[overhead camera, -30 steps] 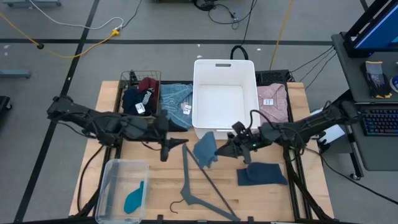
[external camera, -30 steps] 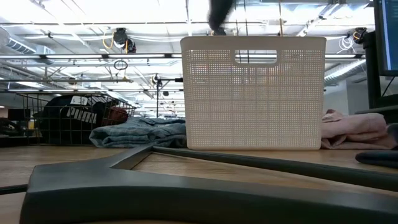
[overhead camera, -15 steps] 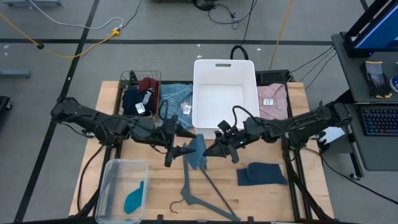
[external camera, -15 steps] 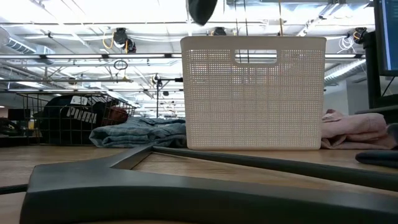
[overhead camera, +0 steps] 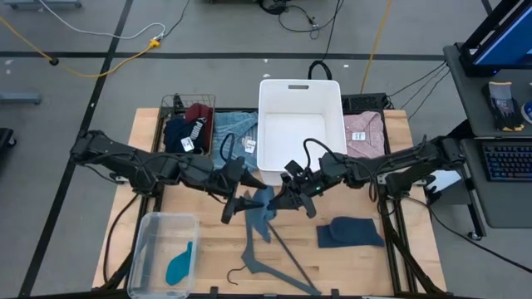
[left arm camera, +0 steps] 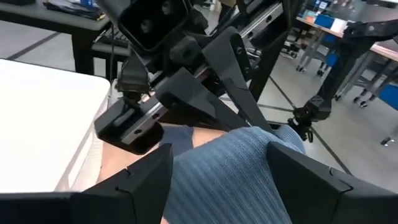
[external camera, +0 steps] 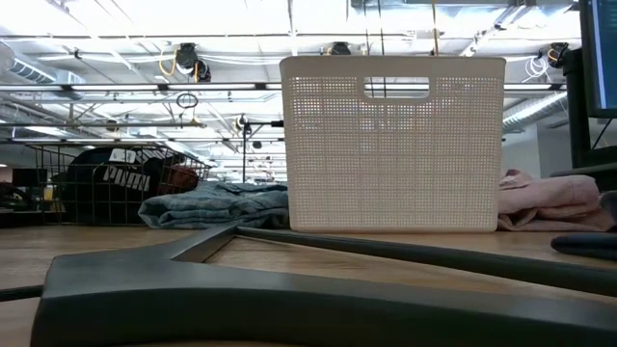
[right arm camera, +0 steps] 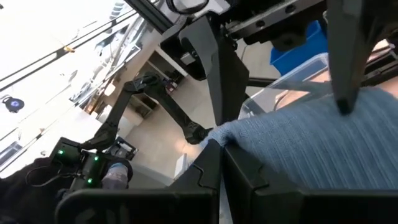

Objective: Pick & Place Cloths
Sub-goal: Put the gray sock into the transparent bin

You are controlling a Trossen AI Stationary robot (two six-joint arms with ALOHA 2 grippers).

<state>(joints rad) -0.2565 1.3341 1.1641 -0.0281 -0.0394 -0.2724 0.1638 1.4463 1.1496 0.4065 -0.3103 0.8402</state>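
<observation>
A white perforated bin (external camera: 391, 143) stands mid-table, denim-blue cloth (external camera: 217, 205) left, pink cloth (external camera: 549, 201) right, probably the hanger (external camera: 241, 289) foremost.

Both arms reached inward from opposite sides of the table and met near its middle. The left pincer (overhead camera: 242, 198) stood with its fingers (left arm camera: 140, 180) spread wide apart, a slate-blue cloth (overhead camera: 261, 213) lying between them. The right pincer (overhead camera: 283, 199) faced it from just beside, its fingers (right arm camera: 208, 163) pressed together on an edge of the same cloth. Both wrists were held above the table surface.
</observation>
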